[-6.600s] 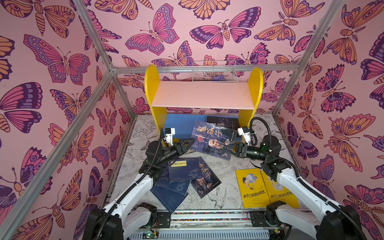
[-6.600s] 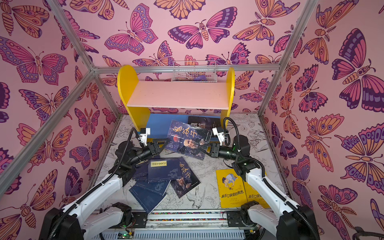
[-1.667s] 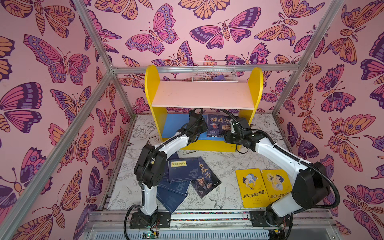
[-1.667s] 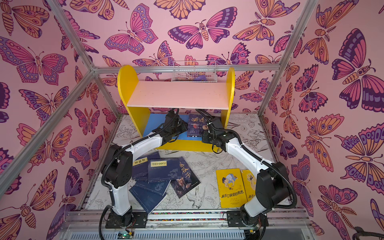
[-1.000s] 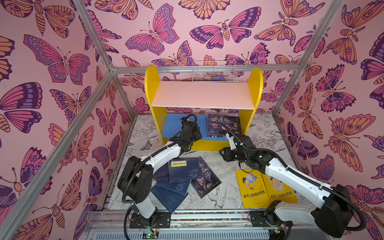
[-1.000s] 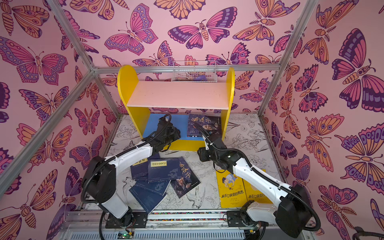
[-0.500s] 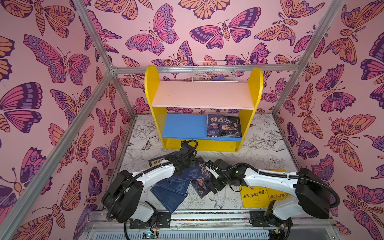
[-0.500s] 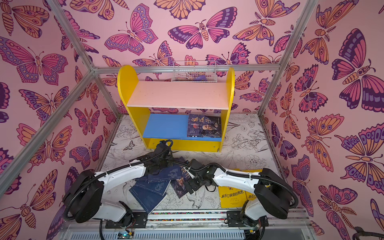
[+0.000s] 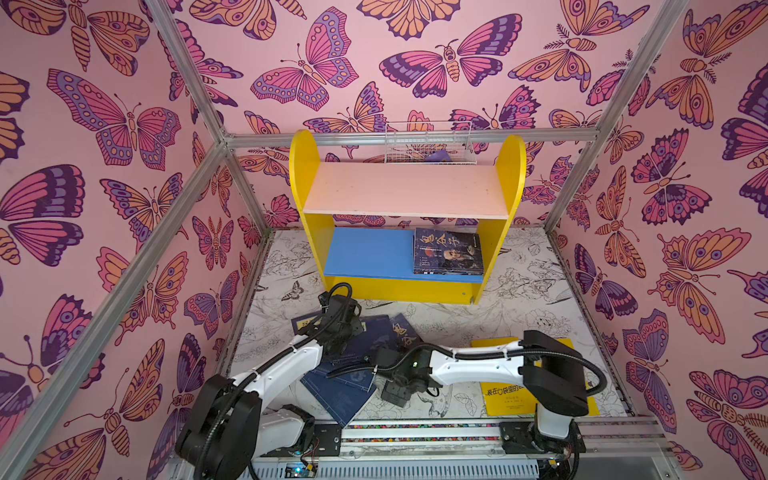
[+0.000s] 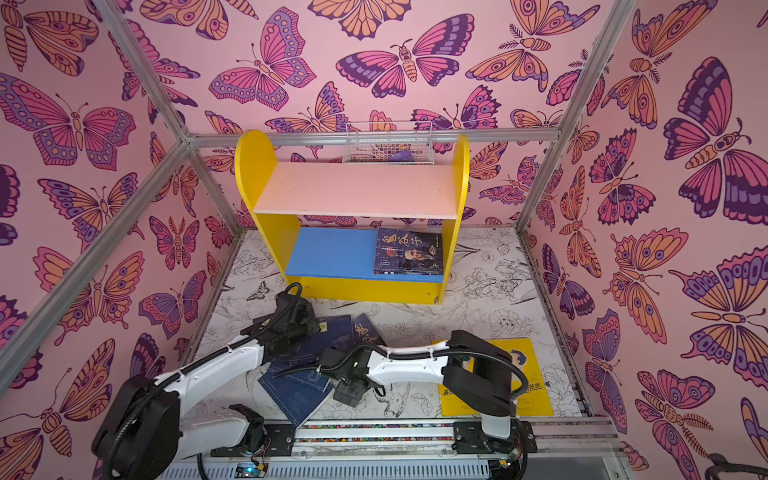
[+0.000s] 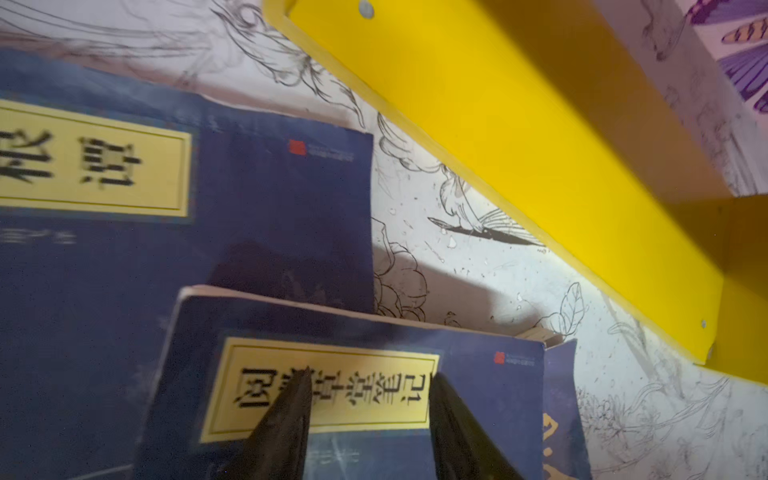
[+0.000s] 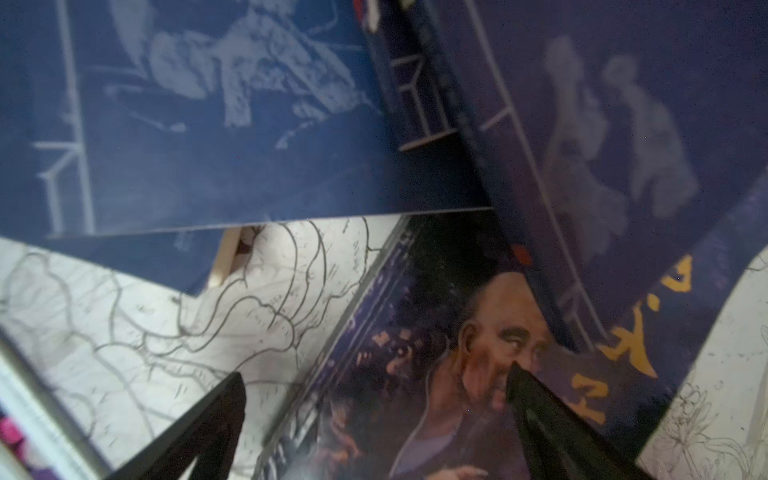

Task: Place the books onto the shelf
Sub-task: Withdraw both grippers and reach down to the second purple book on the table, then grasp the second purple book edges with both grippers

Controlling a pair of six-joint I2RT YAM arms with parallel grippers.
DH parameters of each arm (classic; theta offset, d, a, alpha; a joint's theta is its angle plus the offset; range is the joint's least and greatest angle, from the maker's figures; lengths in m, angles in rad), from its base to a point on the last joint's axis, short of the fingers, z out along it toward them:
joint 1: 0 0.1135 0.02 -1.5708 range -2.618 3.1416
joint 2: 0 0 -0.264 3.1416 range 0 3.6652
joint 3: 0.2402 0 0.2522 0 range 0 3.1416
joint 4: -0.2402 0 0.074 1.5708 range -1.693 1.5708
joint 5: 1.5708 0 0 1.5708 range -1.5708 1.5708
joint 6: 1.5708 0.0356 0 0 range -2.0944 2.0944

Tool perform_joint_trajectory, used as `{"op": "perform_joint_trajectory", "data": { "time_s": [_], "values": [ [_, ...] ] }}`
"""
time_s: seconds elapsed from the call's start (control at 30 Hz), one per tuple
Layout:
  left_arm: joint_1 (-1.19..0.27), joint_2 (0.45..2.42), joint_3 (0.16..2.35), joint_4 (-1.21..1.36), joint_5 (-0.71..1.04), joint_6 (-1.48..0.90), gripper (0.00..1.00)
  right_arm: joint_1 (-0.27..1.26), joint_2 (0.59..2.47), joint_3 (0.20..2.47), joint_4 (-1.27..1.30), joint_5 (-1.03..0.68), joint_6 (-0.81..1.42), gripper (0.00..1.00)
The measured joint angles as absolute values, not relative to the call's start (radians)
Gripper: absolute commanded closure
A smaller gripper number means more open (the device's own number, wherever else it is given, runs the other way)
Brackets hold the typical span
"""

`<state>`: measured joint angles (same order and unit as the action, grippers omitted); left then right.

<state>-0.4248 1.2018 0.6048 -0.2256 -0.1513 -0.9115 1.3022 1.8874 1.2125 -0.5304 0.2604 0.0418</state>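
Note:
The shelf stands at the back, and a stack of dark books, a portrait book on top, lies flat on its blue lower board. On the floor in front lies a pile of navy books over another portrait book. My left gripper hovers open over a navy book's yellow label, holding nothing. My right gripper reaches across to the pile's near side, jaws wide open over the portrait book's edge. Two yellow books lie at the front right, partly under the right arm.
A white wire basket hangs behind the shelf's pink upper board. Butterfly-patterned walls with metal posts close in both sides and the back. A rail runs along the front edge. Bare floor shows between the shelf and the pile.
Both arms have pulled back from the shelf and come down over the floor pile. The portrait book they held now lies on the lower board. My right gripper has opened wide.

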Motion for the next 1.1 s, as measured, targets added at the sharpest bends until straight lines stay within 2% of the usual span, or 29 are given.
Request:
{"op": "perform_joint_trajectory", "data": {
  "time_s": [0.13, 0.23, 0.5, 0.67, 0.8, 0.93, 1.1],
  "values": [
    [-0.413, 1.159, 0.607, -0.242, -0.151, -0.900, 0.51, 1.298, 1.897, 1.228, -0.547, 0.353, 0.070, 0.01],
    [-0.413, 1.175, 0.636, -0.259, -0.117, -0.863, 0.51, 1.265, 1.874, 1.189, -0.537, 0.361, 0.138, 0.03],
    [-0.459, 1.266, 0.756, -0.260, 0.002, -0.720, 0.50, 1.098, 1.655, 0.904, -0.466, 0.304, 0.335, 0.04],
    [-0.525, 1.386, 0.852, -0.250, 0.077, -0.634, 0.45, 1.017, 1.540, 0.768, -0.415, 0.223, 0.420, 0.04],
    [-0.553, 1.499, 0.916, -0.234, 0.116, -0.603, 0.45, 0.919, 1.424, 0.657, -0.404, 0.126, 0.443, 0.04],
    [-0.553, 1.592, 0.950, -0.234, 0.108, -0.590, 0.47, 0.826, 1.347, 0.625, -0.404, -0.001, 0.442, 0.05],
    [-0.553, 1.663, 0.981, -0.238, 0.064, -0.580, 0.48, 0.713, 1.338, 0.626, -0.388, -0.175, 0.438, 0.07]
  ]
}}
